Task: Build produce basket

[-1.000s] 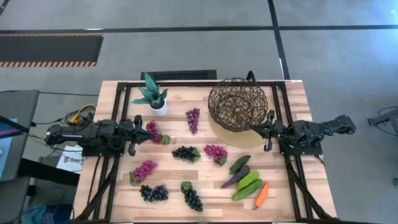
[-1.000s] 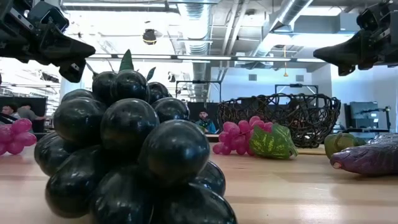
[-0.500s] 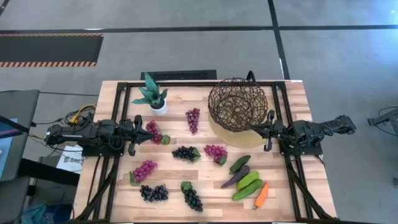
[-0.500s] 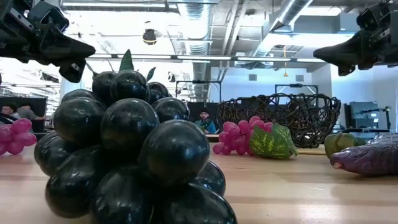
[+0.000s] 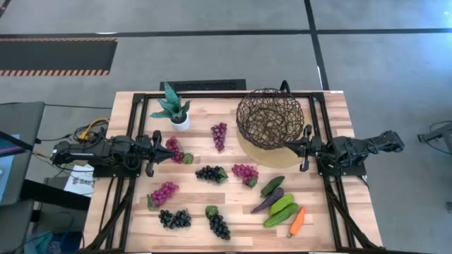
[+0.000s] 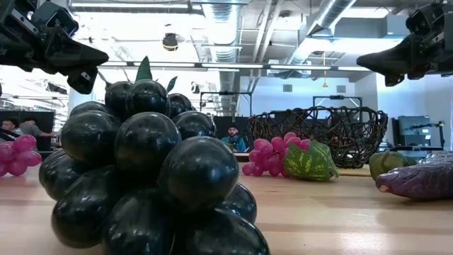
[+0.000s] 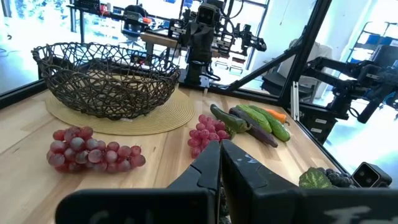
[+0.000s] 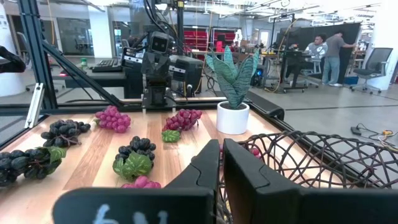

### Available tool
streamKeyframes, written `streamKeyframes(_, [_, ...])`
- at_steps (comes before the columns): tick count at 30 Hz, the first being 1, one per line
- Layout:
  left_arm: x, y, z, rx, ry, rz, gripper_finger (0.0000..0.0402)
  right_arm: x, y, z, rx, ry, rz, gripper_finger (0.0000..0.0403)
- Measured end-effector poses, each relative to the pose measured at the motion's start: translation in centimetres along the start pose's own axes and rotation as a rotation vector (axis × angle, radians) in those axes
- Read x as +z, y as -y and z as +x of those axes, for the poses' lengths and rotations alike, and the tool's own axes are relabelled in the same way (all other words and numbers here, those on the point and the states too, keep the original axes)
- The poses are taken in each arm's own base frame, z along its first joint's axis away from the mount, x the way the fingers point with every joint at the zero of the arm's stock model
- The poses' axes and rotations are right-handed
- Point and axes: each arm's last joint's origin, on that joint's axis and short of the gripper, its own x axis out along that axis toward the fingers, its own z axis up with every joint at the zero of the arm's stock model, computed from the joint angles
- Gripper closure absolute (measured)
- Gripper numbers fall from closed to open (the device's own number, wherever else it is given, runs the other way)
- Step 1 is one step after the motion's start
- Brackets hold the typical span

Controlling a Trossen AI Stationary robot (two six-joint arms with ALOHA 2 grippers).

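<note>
The dark brown wire basket point(image 5: 270, 118) stands on a flat tan disc point(image 5: 277, 155) at the table's far right. Grape bunches lie spread over the table: magenta point(image 5: 174, 149), purple point(image 5: 219, 134), black point(image 5: 210, 173), magenta point(image 5: 246, 172) and several more near the front. Green cucumbers point(image 5: 281, 204), a dark eggplant point(image 5: 267, 201) and an orange carrot point(image 5: 297, 221) lie together at the near right. My left gripper point(image 5: 152, 154) hovers shut at the table's left, beside the magenta bunch and raised above it. My right gripper point(image 5: 305, 148) hovers slightly open at the right, next to the basket's near side.
A small potted green plant point(image 5: 173, 107) stands at the far edge, left of the basket. A black metal frame point(image 5: 134, 116) borders the table. Bare wood lies between the two grippers, around the black bunch. People point(image 8: 323, 46) stand in the room beyond the table.
</note>
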Motion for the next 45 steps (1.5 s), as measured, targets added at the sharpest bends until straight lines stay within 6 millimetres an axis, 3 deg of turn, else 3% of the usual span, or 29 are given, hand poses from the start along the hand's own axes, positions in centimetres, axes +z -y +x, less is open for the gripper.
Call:
streamKeyframes(36, [0.1,-0.1,0.0,0.027,0.01,0.058,0.0401,0.0,0.0,0.0,0.0,0.0,0.0,0.0359])
streamKeyframes(42, [1.2,0.0,-0.1,0.034,0.157,-0.224,0.0401,0.3,0.0,0.0,-0.002,0.031,0.016,0.0359])
streamKeyframes(45, [2.0,0.1,-0.2,0.041,0.252,-0.352,0.0401,1.0,0.1,0.0,0.0,0.114,0.15,0.0359])
